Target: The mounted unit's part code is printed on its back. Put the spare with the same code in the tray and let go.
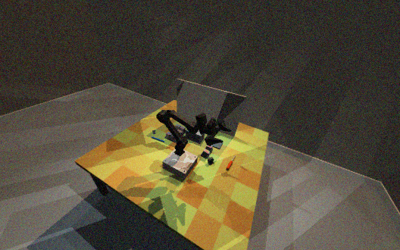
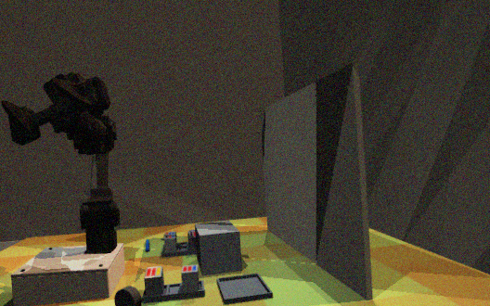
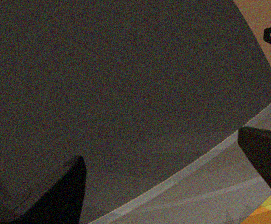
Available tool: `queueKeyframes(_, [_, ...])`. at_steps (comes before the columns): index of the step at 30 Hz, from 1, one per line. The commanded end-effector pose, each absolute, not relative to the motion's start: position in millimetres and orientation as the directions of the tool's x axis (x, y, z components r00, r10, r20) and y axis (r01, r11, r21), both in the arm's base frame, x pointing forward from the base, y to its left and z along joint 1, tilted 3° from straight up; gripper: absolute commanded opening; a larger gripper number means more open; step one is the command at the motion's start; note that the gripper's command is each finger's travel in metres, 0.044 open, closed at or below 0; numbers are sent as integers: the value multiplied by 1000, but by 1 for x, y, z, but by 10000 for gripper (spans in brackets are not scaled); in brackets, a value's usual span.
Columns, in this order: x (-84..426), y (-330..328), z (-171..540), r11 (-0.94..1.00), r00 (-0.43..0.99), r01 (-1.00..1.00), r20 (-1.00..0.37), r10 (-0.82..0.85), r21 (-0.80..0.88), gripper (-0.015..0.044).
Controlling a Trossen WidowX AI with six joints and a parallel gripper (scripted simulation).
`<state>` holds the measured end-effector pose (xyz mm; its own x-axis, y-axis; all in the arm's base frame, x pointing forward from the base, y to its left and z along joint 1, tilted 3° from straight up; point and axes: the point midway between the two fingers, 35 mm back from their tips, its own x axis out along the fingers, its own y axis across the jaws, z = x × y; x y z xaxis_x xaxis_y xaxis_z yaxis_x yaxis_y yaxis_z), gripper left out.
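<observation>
My gripper (image 3: 164, 149) (image 1: 226, 135) is open and empty, raised above the table. In the wrist view the fingers stand wide apart, with no spare or tray in sight. A grey box (image 2: 219, 252) (image 1: 195, 137), seemingly the mounted unit, stands on the table; no code is readable on it. The tray (image 2: 269, 293) is flat, dark and empty. In a near holder stand a spare with red and yellow stripes (image 2: 154, 282) and a spare with red and blue stripes (image 2: 189, 276). Another holder beside the box carries further spares (image 2: 170, 242), their stripes too small to read.
A tall grey panel (image 2: 293, 172) (image 1: 201, 100) stands upright behind the box and tray. The arm rises from a pale base block (image 1: 180, 163) (image 2: 61, 287). A black round object (image 2: 128, 296) (image 1: 210, 160), an orange screwdriver (image 1: 229, 165) and a blue pen (image 1: 157, 139) lie on the table.
</observation>
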<state>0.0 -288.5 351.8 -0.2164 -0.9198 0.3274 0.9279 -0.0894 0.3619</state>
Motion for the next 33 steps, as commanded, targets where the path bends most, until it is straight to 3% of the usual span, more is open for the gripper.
queueKeyframes(1, [62, -317, 340, 29, -18, 961, 165, -986, 276, 440])
queueKeyframes(9, [194, -317, 310, 327, 345, 936, -164, -924, 129, 440])
queueKeyframes(18, [321, -240, 267, 674, 576, 738, -521, -629, 2, 440])
queueKeyframes(25, [380, -142, 231, 881, 544, 470, -767, -341, -58, 440])
queueKeyframes(33, [390, -12, 197, 994, 286, 89, -954, -87, -64, 440])
